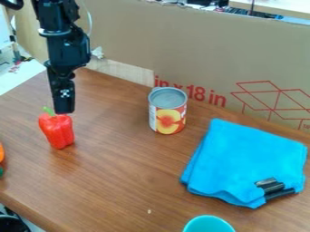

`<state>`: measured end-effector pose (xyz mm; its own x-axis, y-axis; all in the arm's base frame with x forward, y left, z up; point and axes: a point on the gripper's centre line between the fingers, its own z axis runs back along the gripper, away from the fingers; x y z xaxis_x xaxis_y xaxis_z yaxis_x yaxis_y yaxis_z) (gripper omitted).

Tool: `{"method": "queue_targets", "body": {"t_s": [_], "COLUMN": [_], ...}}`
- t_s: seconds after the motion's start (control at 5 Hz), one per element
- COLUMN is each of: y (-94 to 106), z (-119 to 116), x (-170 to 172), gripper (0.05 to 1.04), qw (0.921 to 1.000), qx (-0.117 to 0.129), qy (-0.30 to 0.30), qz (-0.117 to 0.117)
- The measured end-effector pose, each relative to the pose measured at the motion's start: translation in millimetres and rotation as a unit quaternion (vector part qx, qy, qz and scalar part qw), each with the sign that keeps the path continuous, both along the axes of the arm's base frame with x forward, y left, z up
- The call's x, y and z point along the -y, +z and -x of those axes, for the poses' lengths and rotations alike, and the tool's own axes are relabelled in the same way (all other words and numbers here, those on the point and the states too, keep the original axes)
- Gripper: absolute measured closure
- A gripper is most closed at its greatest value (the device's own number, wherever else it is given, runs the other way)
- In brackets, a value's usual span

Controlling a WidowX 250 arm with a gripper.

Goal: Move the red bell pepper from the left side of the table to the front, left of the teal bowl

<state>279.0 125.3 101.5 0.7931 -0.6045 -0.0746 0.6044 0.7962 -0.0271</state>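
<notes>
The black gripper hangs down at the upper left, its lower end right at the top of a red toy bell pepper with a green stem. It covers a small part of the pepper's top; whether the two touch is unclear. The pepper is upright, and a faint shadow lies on the wood below it. Right of the pepper stands a can with a peach-coloured fruit on its label. A folded blue cloth lies at the right, with a black object on its lower corner.
The brown wooden table is backed by a cardboard wall with red print. The rim of a turquoise cup or bowl shows at the bottom edge. An orange item is cut off at the left edge, with something green below it.
</notes>
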Motion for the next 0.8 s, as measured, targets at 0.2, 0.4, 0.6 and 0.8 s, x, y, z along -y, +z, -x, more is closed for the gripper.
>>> {"method": "queue_targets", "body": {"t_s": [0.2,0.4,0.6,0.8], "y": [-0.1,-9.9,-11.2,-14.6], "z": [1,5,9,11], "x": [-2,-10,-21,-25], "gripper": [0.082,0.083,0.082,0.082], "qw": [1.0000,0.9997,0.9993,0.9991], "qx": [-0.001,-0.018,-0.016,-0.019], "qy": [0.002,0.017,0.035,0.039], "qz": [0.001,0.001,-0.003,-0.001]}}
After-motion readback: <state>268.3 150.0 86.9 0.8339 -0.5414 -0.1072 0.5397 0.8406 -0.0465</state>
